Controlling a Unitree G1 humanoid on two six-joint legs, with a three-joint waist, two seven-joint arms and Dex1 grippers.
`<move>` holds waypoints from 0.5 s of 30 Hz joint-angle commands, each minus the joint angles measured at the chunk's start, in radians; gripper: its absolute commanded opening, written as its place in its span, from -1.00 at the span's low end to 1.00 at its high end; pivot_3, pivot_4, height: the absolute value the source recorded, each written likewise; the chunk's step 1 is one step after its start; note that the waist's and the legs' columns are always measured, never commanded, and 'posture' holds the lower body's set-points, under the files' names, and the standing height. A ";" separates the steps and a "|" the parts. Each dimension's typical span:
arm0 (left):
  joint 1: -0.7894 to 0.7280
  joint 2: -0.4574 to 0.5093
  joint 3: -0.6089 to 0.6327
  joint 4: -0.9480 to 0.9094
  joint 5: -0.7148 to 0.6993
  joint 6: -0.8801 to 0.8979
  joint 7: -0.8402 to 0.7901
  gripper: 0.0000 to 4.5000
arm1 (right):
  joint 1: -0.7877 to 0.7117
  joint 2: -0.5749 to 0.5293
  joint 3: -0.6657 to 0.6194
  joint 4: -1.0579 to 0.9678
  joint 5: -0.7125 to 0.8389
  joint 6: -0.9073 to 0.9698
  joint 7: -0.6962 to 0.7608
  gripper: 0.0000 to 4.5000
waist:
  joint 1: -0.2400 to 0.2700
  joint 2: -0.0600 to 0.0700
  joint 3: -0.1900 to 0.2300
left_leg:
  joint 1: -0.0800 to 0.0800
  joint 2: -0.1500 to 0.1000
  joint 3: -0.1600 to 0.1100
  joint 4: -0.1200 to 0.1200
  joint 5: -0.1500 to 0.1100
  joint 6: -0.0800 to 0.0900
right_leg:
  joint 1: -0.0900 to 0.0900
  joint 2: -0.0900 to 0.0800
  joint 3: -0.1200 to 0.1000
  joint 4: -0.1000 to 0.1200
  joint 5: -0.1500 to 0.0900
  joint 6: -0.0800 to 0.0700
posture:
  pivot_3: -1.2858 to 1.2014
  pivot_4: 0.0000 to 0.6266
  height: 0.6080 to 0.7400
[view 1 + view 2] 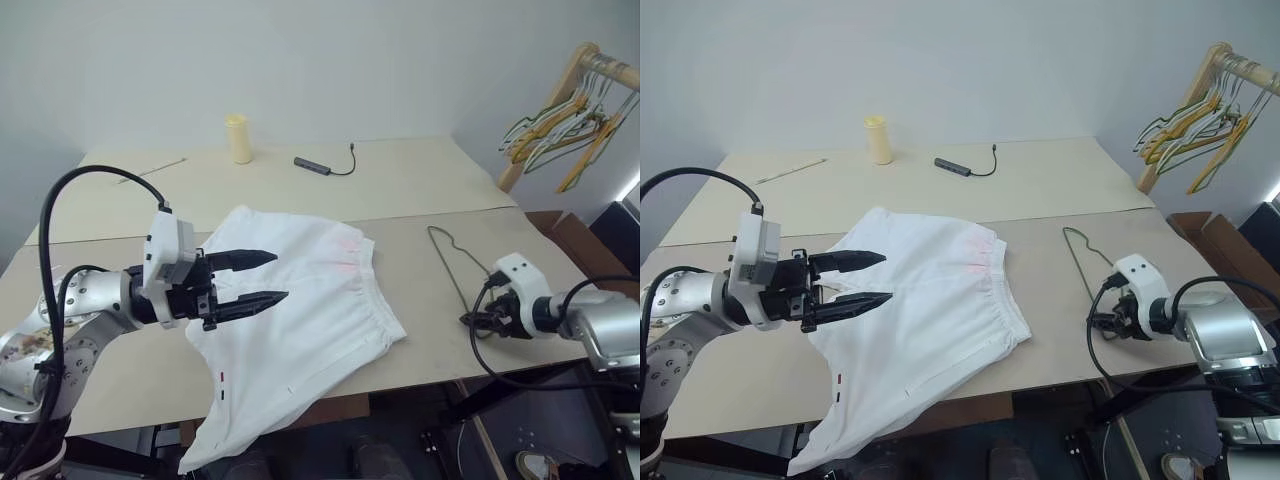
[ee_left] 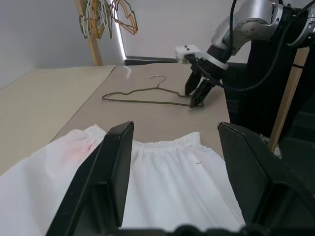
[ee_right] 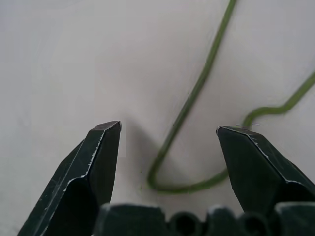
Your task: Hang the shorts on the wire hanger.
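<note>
Table point(image 1: 120, 380): shorts point(image 1: 300, 320), wire hanger point(image 1: 452, 272), yellow cylinder point(image 1: 238, 138), cable point(image 1: 325, 166).

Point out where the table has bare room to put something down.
Bare: the strip between the shorts and the wire hanger, and the table's far half right of the black cable. Crowded: the near middle under the shorts.

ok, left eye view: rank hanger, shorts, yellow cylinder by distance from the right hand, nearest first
1. Hanger: on the table, its corner at the right hand.
2. Shorts: mid-table, toward the left hand.
3. Yellow cylinder: far edge, upright.
</note>
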 commanded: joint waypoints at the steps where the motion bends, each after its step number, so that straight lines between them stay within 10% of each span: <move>1: -0.019 0.000 -0.002 -0.026 -0.006 -0.005 0.007 0.31 | 0.003 -0.011 0.040 -0.012 -0.015 -0.018 0.001 0.22 | 0.001 0.000 0.000 | 0.000 0.000 0.000 0.000 0.000 0.000 | 0.000 0.000 0.000 0.000 0.000 0.000 | -0.07 -0.86 1.00; 9: -0.037 0.003 -0.004 -0.029 -0.014 0.010 0.017 0.31 | -0.044 -0.007 0.095 0.063 -0.070 -0.054 -0.027 -0.99 | -0.003 -0.003 0.000 | 0.001 0.001 0.000 0.000 0.000 0.000 | 0.002 0.001 0.000 -0.001 0.000 0.000 | -0.07 -0.86 1.00; 15: -0.056 -0.007 -0.008 -0.020 -0.017 0.023 0.039 0.31 | -0.065 -0.024 0.109 0.078 -0.148 -0.167 -0.072 -0.99 | -0.004 -0.005 -0.002 | 0.002 0.001 0.000 0.000 0.000 0.000 | 0.003 0.000 0.000 -0.002 0.000 0.000 | -0.07 -0.87 1.00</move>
